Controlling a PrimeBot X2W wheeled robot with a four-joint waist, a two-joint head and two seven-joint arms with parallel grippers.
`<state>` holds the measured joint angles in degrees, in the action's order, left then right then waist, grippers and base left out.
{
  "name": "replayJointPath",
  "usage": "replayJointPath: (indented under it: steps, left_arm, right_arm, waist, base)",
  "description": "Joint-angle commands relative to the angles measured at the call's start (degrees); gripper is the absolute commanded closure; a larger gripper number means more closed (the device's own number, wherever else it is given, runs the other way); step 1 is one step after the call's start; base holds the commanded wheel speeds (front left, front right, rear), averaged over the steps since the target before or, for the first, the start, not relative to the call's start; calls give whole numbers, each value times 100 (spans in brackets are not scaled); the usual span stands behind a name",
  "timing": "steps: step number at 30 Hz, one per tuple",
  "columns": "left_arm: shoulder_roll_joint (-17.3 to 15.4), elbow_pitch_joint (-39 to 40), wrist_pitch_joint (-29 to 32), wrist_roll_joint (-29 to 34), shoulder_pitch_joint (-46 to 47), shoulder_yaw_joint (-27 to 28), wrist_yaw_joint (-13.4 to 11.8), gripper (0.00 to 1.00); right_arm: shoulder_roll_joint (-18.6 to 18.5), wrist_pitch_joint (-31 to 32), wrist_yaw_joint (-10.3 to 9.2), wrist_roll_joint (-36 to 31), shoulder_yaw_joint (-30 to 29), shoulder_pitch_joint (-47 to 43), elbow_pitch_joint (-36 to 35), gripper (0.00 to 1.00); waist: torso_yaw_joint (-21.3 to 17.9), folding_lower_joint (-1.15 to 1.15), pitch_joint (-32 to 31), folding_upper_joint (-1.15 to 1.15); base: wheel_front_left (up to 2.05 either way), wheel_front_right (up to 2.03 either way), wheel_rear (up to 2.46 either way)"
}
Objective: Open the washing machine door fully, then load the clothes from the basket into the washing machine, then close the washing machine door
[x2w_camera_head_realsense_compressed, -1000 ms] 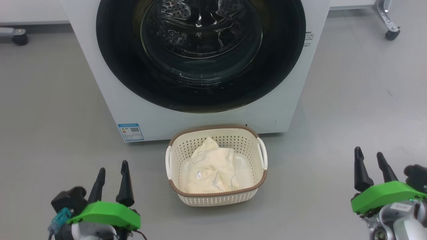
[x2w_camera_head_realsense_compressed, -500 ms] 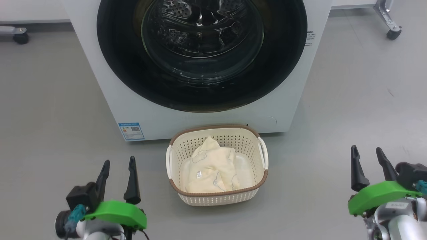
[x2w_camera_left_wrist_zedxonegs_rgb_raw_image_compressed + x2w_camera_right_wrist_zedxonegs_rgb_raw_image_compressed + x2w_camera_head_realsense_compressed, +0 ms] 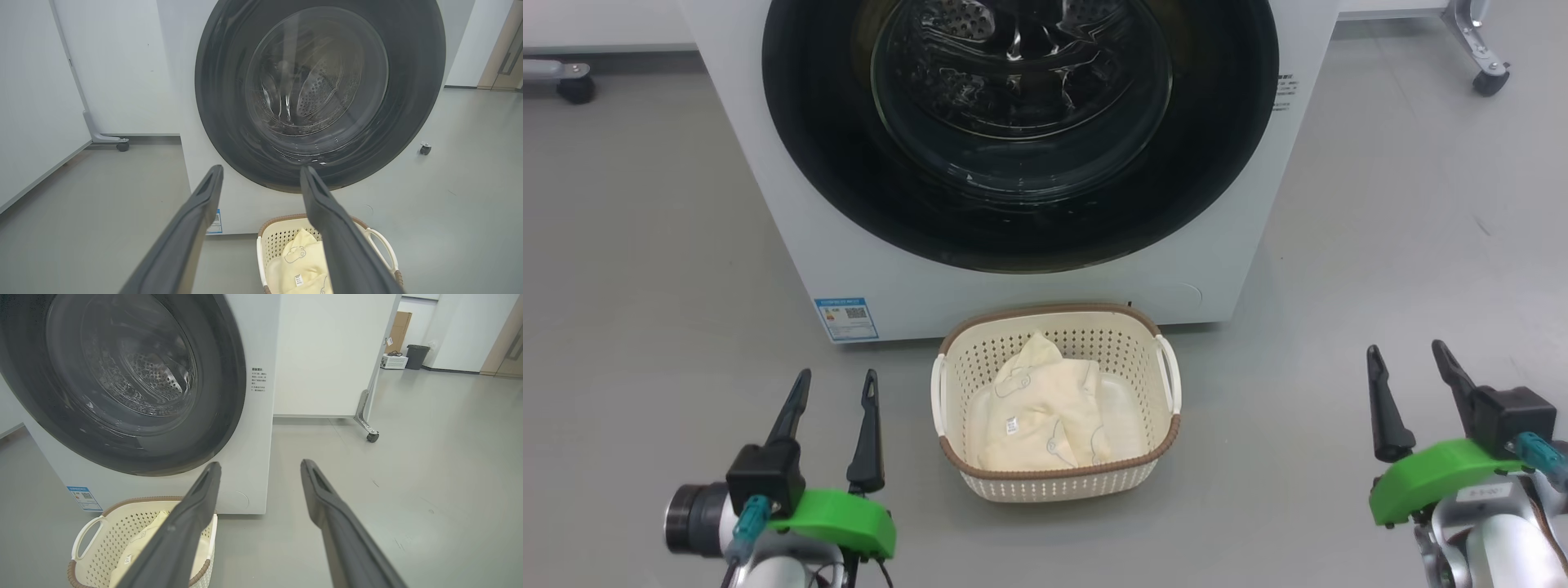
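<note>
Grey floor carries the washing machine (image 3: 792,245), its door (image 3: 825,163) shut, with the basket (image 3: 1045,312) of clothes (image 3: 1045,408) just before its front. My left gripper (image 3: 838,376) and right gripper (image 3: 1405,348) hover low, jaws spread wide, empty. I'd hook the door's rim and swing it right back.

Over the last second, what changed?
Both arms advanced toward the washing machine: the left gripper went up and right in the head view, the right gripper up and slightly left. The fingers stay spread and empty. The washing machine door remains shut and the clothes remain in the basket.
</note>
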<state>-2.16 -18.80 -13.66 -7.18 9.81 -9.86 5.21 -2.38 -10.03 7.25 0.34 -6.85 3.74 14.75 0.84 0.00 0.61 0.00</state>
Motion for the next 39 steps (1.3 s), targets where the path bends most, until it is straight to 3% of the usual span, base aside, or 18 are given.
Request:
replayJointPath:
  steps: [1, 23, 39]
  left_arm:
    - [-112, 153, -108, 203, 356, 141, -47, 0]
    - [-125, 13, -134, 251, 448, 149, -79, 0]
    - [-164, 12, -134, 297, 475, 130, -111, 0]
  right_arm:
    - [-56, -91, 24, -210, 101, 331, -238, 0]
    - [-51, -153, 24, -258, 55, 371, -191, 0]
    - [-50, -160, 24, -239, 34, 388, -190, 0]
  waist:
    - [3, 0, -2, 0]
    - [-19, 0, 44, 0]
    - [-55, 0, 64, 0]
  base:
    - [0, 0, 0]
    - [4, 4, -9]
    - [94, 94, -187]
